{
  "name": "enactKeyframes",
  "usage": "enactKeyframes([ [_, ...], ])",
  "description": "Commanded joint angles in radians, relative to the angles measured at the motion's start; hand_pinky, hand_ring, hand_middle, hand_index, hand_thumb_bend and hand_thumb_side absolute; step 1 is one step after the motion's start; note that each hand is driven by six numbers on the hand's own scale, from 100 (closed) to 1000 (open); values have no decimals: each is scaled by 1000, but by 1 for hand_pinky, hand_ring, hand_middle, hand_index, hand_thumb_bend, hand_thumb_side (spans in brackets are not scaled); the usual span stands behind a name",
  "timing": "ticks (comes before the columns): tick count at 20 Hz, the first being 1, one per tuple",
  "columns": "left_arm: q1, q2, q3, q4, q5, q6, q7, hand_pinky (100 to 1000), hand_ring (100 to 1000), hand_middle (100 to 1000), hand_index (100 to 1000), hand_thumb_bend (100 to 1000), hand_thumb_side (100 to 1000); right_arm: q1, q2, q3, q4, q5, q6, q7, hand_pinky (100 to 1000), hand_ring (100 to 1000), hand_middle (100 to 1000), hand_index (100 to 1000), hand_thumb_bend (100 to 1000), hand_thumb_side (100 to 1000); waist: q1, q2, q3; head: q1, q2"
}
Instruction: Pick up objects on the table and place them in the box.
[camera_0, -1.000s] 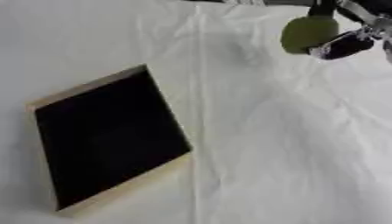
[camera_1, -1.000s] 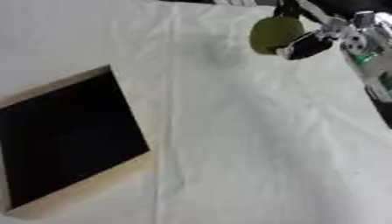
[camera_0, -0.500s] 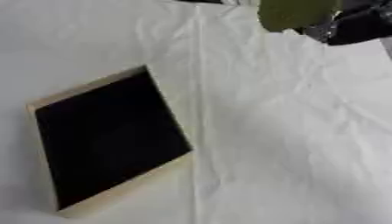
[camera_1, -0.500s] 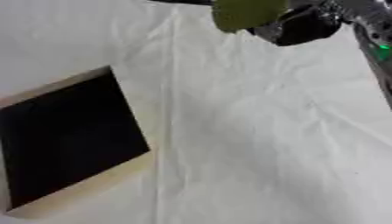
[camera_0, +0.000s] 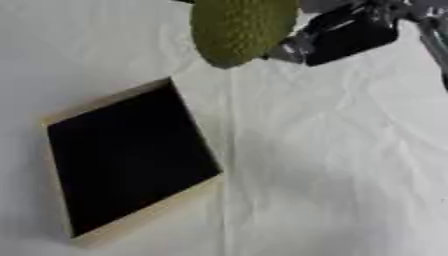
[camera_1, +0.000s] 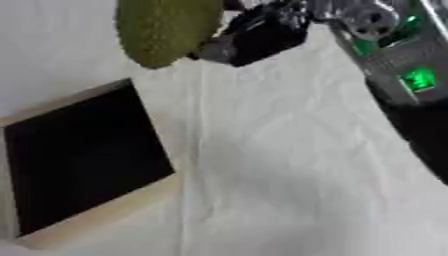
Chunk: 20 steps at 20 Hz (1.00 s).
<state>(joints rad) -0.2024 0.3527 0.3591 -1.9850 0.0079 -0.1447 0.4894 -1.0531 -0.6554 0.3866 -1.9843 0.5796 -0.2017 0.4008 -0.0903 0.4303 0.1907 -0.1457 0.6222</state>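
A bumpy olive-green, fruit-like object (camera_0: 238, 27) hangs high in the air at the top of both views. My right hand (camera_0: 343, 34) comes in from the upper right and is shut on its right side; its black fingers (camera_1: 254, 37) meet the object's edge. The object is above the white cloth, just up and right of the box's far corner. The box (camera_0: 127, 159) is a shallow, pale wooden square with a black inside, lying tilted at the left. No left hand shows.
A creased white cloth (camera_0: 332, 170) covers the table. My right forearm (camera_1: 407, 70), with green lights, runs down the right edge of the right eye view.
My right hand has carried the green object up and leftward, toward the box, and it now looks much larger in view. The box stays in place.
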Motion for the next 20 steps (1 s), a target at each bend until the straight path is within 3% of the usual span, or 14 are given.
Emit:
enactKeyframes([
  [1,-7,15,0,-15,3,-2,-4,500,508,543,718,290,589,-25,66,33,-16,23,16,58,724,539,528,681,363,100,4,-28,4,-8,2],
  [10,-10,13,-5,-15,9,-2,-10,499,506,542,718,290,589,-4,217,117,1,193,193,156,689,488,490,640,319,100,1,-30,18,-25,2],
  [14,-11,11,-5,-15,10,-2,-11,500,505,542,717,290,589,-3,271,152,71,238,203,144,686,483,484,630,314,100,-1,-29,22,-29,4],
  [20,-14,7,-7,-15,12,0,-16,500,504,542,717,290,589,0,351,199,196,296,173,116,688,488,487,633,298,100,-5,-25,30,-38,6],
])
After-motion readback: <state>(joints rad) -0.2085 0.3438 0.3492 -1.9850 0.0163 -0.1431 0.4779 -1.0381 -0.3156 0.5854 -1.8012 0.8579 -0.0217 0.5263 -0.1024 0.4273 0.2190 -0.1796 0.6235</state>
